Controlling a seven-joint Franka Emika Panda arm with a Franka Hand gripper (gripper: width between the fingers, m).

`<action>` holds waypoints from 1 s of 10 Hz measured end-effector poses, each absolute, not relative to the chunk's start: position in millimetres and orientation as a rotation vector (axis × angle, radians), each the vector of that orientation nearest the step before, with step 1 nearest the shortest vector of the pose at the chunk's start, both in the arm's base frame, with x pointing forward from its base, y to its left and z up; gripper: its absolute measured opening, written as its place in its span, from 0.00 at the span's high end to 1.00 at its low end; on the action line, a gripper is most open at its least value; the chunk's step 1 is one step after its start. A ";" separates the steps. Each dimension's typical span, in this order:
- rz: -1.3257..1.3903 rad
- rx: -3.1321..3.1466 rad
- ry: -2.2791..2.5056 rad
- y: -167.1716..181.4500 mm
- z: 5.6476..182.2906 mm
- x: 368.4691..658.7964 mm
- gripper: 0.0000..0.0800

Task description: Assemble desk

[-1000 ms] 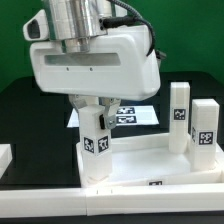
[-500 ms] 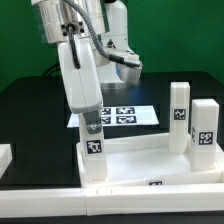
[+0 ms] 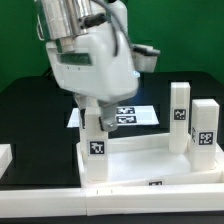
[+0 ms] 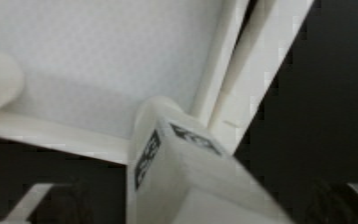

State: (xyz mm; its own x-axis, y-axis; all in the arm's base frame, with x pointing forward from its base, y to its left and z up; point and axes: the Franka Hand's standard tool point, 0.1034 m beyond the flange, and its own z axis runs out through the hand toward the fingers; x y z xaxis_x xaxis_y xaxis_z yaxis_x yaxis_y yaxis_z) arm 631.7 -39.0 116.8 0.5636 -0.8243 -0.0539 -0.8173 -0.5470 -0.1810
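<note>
The desk top (image 3: 140, 162) lies flat, white, with a raised rim. A tagged leg (image 3: 95, 150) stands upright in its corner at the exterior view's left. My gripper (image 3: 95, 122) straddles the top of that leg, and its jaws stand apart from the leg's sides, so it is open. Two more tagged legs (image 3: 179, 115) (image 3: 205, 127) stand upright at the top's right end. In the wrist view the leg (image 4: 194, 165) rises between my grey fingers, over the desk top's floor (image 4: 105, 60) and rim (image 4: 265, 60).
The marker board (image 3: 135, 116) lies on the black table behind the desk top. A long white border bar (image 3: 110, 197) runs along the front, and another white piece (image 3: 5, 155) sits at the exterior view's left edge.
My wrist has turned above the leg and the jaws have spread off it. The leg stays upright in its corner.
</note>
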 end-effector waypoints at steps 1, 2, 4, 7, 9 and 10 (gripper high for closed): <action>-0.057 -2.715 1.173 -38.6 117.3 629.8 0.20; -0.065 -2.734 1.136 -40.4 116.1 629.9 0.19; -0.092 -2.857 0.866 -41.7 115.9 629.9 0.19; -0.095 -3.076 0.040 -43.2 108.9 630.0 0.19; -0.094 -3.074 0.116 -43.8 108.8 630.0 0.22; -0.092 -3.072 0.146 -43.9 108.7 630.0 0.45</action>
State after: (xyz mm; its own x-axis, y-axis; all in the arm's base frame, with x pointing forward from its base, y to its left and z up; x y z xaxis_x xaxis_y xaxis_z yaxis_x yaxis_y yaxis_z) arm 630.0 -43.9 108.7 0.9937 -0.0964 0.0569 -0.0925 -0.9934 -0.0671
